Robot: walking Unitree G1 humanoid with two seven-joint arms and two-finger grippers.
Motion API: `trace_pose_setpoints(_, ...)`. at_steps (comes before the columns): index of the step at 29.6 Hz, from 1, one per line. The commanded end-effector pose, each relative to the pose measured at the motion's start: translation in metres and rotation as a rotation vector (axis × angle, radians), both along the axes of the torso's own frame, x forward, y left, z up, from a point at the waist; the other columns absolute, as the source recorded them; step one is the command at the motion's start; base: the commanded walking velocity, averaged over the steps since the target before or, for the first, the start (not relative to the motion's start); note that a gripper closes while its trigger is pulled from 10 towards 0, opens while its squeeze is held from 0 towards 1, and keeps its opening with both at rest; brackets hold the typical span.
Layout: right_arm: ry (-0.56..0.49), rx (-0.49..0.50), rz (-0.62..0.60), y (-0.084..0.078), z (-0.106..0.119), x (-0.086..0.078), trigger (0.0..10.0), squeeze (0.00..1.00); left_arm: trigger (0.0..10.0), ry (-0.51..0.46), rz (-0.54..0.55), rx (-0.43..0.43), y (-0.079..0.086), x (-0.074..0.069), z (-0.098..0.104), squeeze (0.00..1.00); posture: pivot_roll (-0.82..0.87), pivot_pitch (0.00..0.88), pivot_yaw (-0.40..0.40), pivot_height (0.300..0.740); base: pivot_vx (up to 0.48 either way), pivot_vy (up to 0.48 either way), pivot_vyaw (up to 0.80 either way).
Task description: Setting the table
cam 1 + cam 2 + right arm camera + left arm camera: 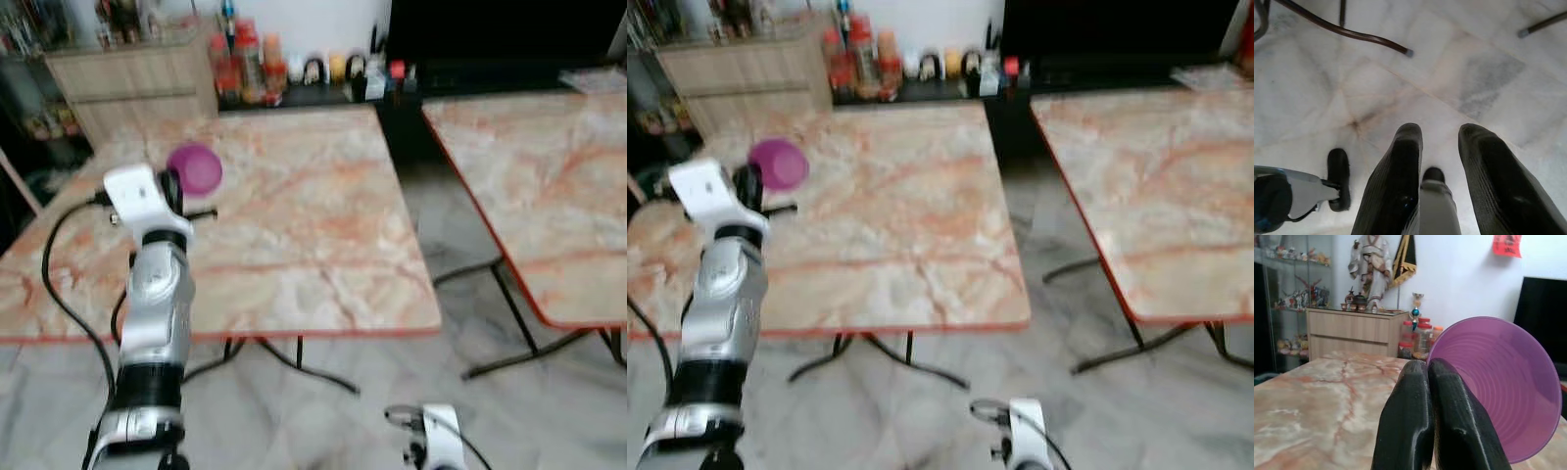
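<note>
One purple plastic bowl (1498, 387) is pinched by its rim in the left pincer (1432, 418), whose fingers are closed tight on it above the far left part of the marble-patterned desk (313, 245). It looks light, stiff and smooth, so the thin rim grip could slip. The right pincer (1440, 161) hangs over the floor (1449, 73), fingers apart and empty. No writing is legible.
</note>
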State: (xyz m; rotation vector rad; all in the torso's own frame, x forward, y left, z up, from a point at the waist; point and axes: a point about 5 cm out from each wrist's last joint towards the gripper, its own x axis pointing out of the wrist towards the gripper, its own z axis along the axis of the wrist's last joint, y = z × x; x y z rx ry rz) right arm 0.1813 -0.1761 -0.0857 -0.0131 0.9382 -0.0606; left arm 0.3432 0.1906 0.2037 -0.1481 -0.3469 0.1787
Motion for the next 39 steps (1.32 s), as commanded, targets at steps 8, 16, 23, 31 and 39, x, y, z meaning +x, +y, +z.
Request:
trace_pose_setpoints(8, -0.007, -0.009, -0.024, -0.008, 0.001, 0.000, 10.0, 0.00, 10.0, 0.019, -0.023, 0.019, -0.009, 0.002, -0.002, 0.00, 0.00, 0.000, 0.070, 0.740, 0.000, -0.313, 0.00)
trace_pose_setpoints(16, -0.008, -0.011, -0.027, -0.010, 0.001, 0.000, 10.0, 0.00, 10.0, 0.021, -0.030, 0.023, -0.012, 0.001, -0.003, 0.00, -0.01, 0.000, 0.072, 0.740, 0.000, -0.315, 0.00)
trace_pose_setpoints(23, -0.008, -0.028, 0.008, -0.010, 0.000, -0.003, 10.0, 0.00, 10.0, 0.033, -0.041, 0.035, -0.013, -0.001, -0.006, 0.00, -0.02, 0.000, 0.080, 0.740, 0.000, -0.326, 0.36)
trace_pose_setpoints(31, -0.008, -0.026, 0.001, -0.011, 0.000, -0.003, 10.0, 0.00, 10.0, 0.035, -0.050, 0.037, -0.015, -0.001, -0.007, 0.00, -0.02, 0.000, 0.075, 0.740, 0.000, -0.327, 0.16)
trace_pose_setpoints(39, -0.010, -0.029, 0.011, -0.010, 0.001, 0.000, 10.0, 0.00, 10.0, 0.027, -0.053, 0.045, -0.015, 0.000, -0.004, 0.00, -0.01, 0.000, 0.070, 0.740, 0.000, -0.326, 0.00)
